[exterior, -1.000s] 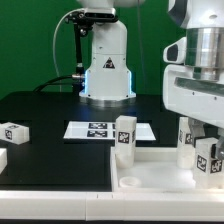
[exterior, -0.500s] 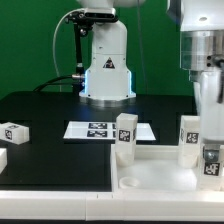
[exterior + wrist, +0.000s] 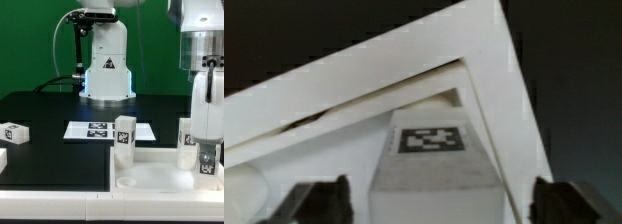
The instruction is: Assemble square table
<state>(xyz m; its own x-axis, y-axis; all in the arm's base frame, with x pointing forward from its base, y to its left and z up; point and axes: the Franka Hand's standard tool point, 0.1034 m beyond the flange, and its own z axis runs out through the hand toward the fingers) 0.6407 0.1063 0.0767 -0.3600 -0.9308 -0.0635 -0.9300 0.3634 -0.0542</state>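
The white square table top (image 3: 150, 172) lies at the front of the exterior view. One tagged leg (image 3: 124, 136) stands upright on it, and another (image 3: 188, 140) stands at its right end. My gripper (image 3: 207, 163) hangs over the right end, around a third leg that it mostly hides there. In the wrist view this tagged leg (image 3: 434, 165) stands between my fingers (image 3: 322, 200), with a gap on each side. The gripper (image 3: 438, 205) is open. The top's rim (image 3: 491, 70) runs behind the leg.
The marker board (image 3: 92, 130) lies on the black table behind the top. A loose tagged leg (image 3: 14, 131) lies at the exterior view's left, and another (image 3: 3, 158) at the left edge. The robot base (image 3: 105, 65) stands at the back.
The wrist has turned, from broadside to the camera to narrow side on. The hand has stayed at the same height over the right leg, whose tag is still visible in the exterior view.
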